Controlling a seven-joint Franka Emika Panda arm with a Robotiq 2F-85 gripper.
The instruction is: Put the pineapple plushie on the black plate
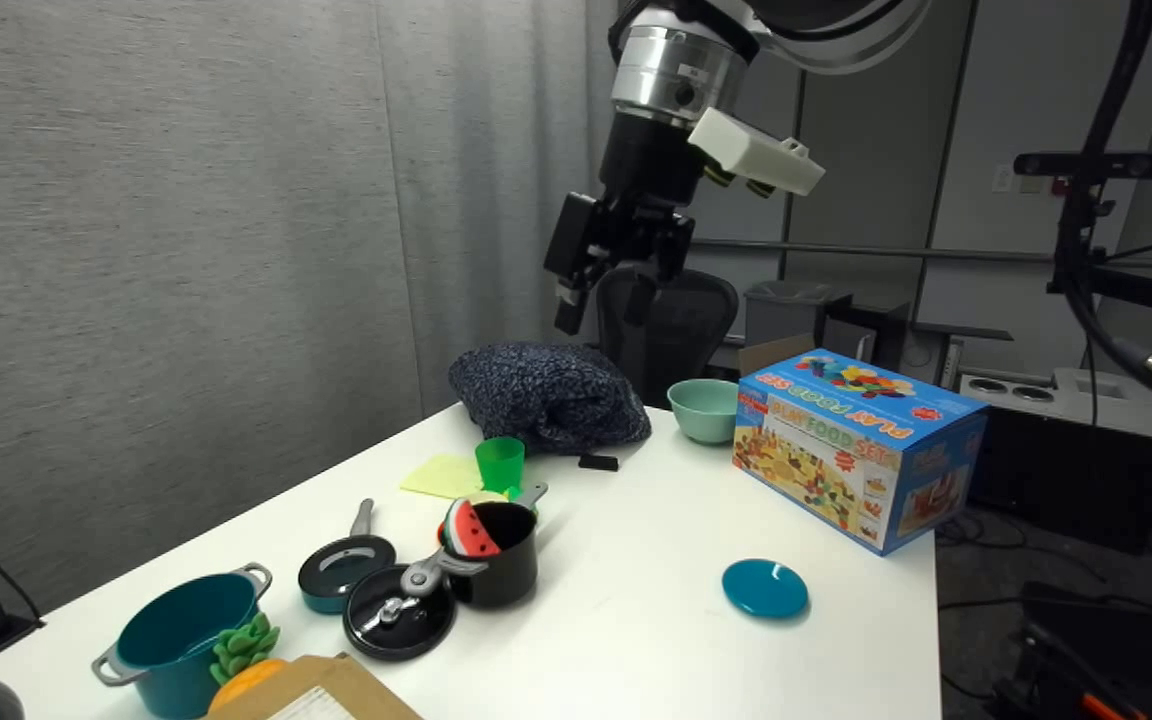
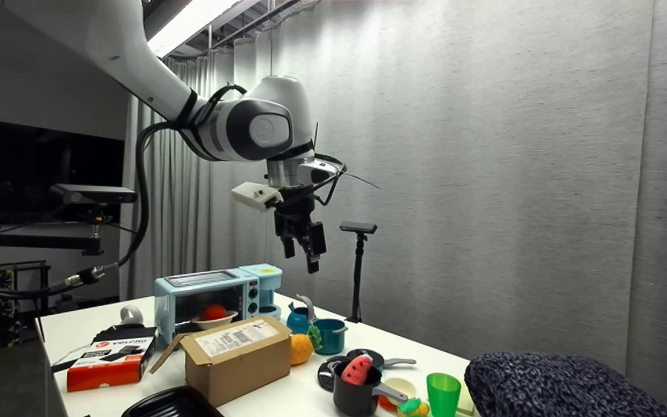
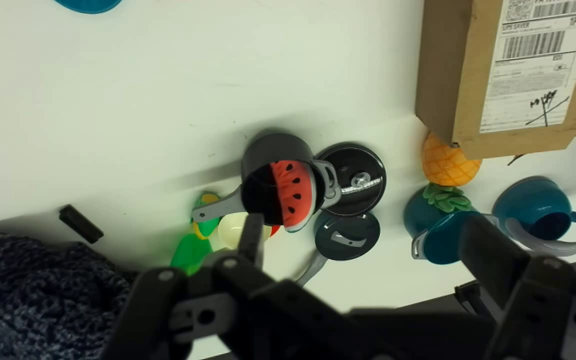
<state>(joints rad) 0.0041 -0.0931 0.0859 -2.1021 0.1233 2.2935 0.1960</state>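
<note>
The gripper (image 1: 604, 310) is hanging empty, fingers spread wide — it should be going down gently onto the pineapple plushie (image 3: 448, 167) — not bumping the brown box (image 2: 239, 362).

I am holding my gripper (image 2: 301, 259) well above the table (image 1: 646, 640), open air surrounding its spread fingers (image 3: 493, 260). Below, a bare white stretch is running between the black saucepan (image 1: 511, 575) and the blue disc (image 1: 765, 588), offering me a wide lane. The play food box (image 1: 851, 450) is walling off one table edge, and the dark-blue fuzzy lump (image 1: 546, 398) is blocking a corner. Around the pineapple plushie (image 3: 445, 165) I am seeing little room: the cardboard box (image 3: 488, 80) is crowding its body, the teal pot (image 3: 440, 242) is standing by its leafy tuft (image 3: 447, 198), and a kettle (image 3: 533, 200) is flanking the pot.
</note>
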